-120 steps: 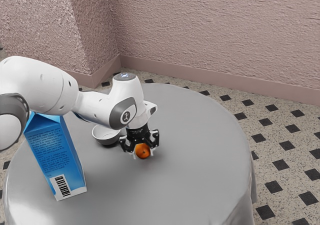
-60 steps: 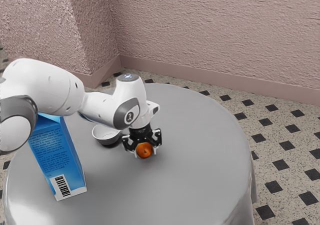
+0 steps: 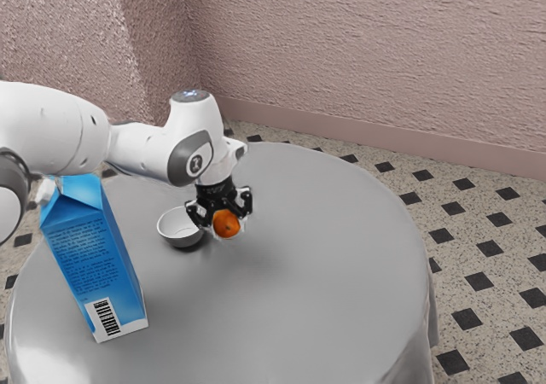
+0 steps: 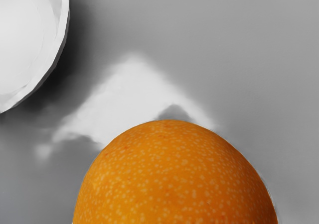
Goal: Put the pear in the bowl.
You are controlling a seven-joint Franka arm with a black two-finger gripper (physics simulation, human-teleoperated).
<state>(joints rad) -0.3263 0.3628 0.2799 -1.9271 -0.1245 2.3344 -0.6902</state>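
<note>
- Pear (image 3: 226,224), so called in the task; what I see is a round, speckled, orange-coloured fruit. It hangs just beside the bowl (image 3: 183,241), toward the exterior view's right, not over it.
- Gripper (image 3: 227,230) closed on the fruit, one finger at each side. I judge the side grip is meant to keep it steady and leave its underside free for a drop.
- Held off the surface (image 3: 324,273), probably for rim clearance; whether it is high enough, I cannot tell. Next I'd want it across, centred over the bowl, then lowered.
- Exterior view gives me the finger placement, and a blue carton (image 3: 98,264) nearer the camera than the bowl, toward the exterior view's left.
- Wrist view gives me the skin's pale flecks and the bowl's white inside, close up.
</note>
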